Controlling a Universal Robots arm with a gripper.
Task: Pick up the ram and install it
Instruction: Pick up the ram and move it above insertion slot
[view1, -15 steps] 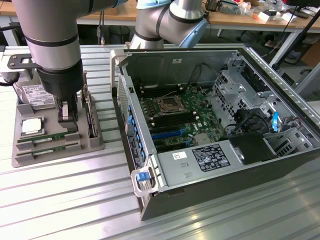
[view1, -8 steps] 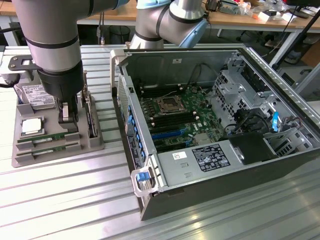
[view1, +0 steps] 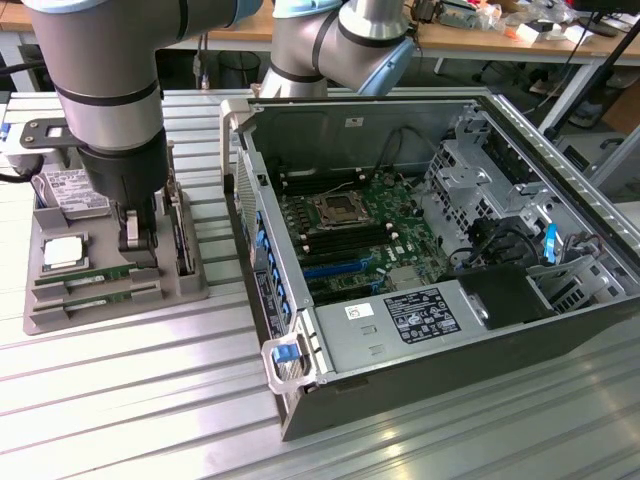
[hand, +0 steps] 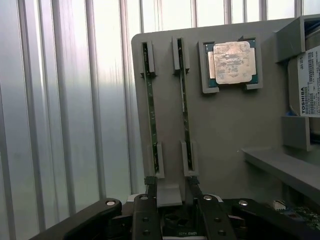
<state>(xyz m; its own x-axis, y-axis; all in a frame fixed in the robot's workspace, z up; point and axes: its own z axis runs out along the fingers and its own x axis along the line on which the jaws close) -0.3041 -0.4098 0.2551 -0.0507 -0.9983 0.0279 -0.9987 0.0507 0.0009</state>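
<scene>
Nothing of the task is done yet. In the wrist view the jaws stand spread and empty, with a bare piece of the tray (hand: 225, 130) between them. Their tips are close to the near ends of the two sticks of ram (hand: 186, 110), and I cannot tell whether they touch. Both sticks stand on edge in their tray slots, side by side, with the processor (hand: 231, 62) and the drive (hand: 307, 80) beyond them.

In the exterior view the case (view1: 560, 150) lies open on the table (view1: 150, 400), well apart from the ram (view1: 88, 273). The dark memory slots (view1: 330, 185) on its board (view1: 350, 240) look unfilled. The lift and the install are both left to do.

The arm (view1: 110, 90) stands over the tray (view1: 120, 305) at the exterior view's left. Its wrist points straight down and the jaws hang low at the sticks' end.
</scene>
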